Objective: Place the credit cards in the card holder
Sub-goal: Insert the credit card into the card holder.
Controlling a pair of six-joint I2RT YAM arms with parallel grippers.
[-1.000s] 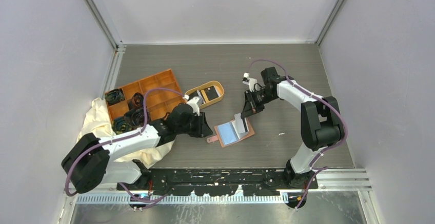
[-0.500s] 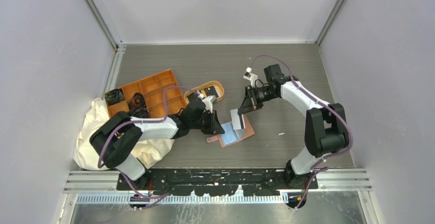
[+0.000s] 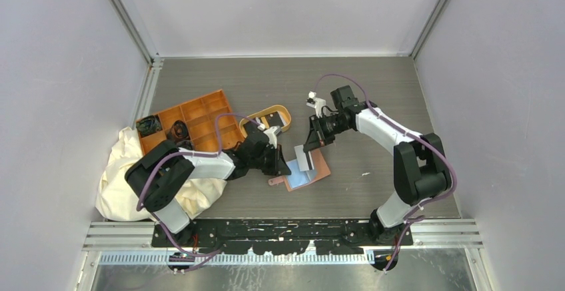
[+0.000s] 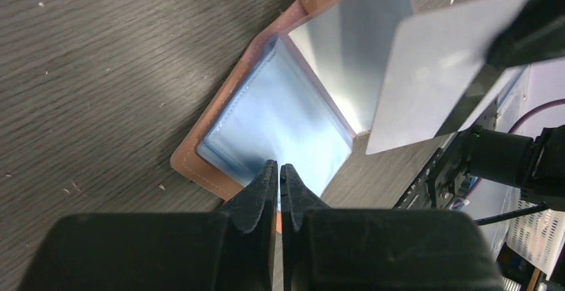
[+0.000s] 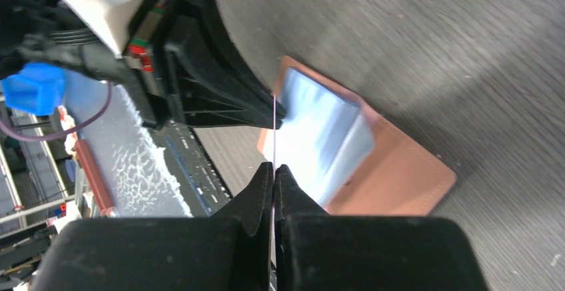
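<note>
The card holder [image 3: 320,168] lies open on the table, pinkish-brown with bluish pockets. My right gripper [image 3: 312,146] is shut on a pale credit card [image 3: 304,158] and holds it on edge just over the open pockets. In the right wrist view the card [image 5: 274,138] shows as a thin line ahead of the right gripper [image 5: 274,168], above the card holder [image 5: 400,171]. My left gripper [image 3: 280,167] is shut, its tips at the card holder's left pocket edge [image 4: 186,162]. In the left wrist view the left gripper [image 4: 280,172] faces the card [image 4: 440,71]. Another black card [image 3: 272,124] lies in the oval tray.
The oval tan-rimmed tray [image 3: 285,113] stands behind the card holder. An orange compartment tray [image 3: 200,114] with dark items and a cream cloth [image 3: 123,171] lie at the left. Grey walls close in the table on three sides.
My left arm has swung right and brought its shut gripper to the card holder's left edge. My right gripper has carried the card slightly left over the open pockets.
</note>
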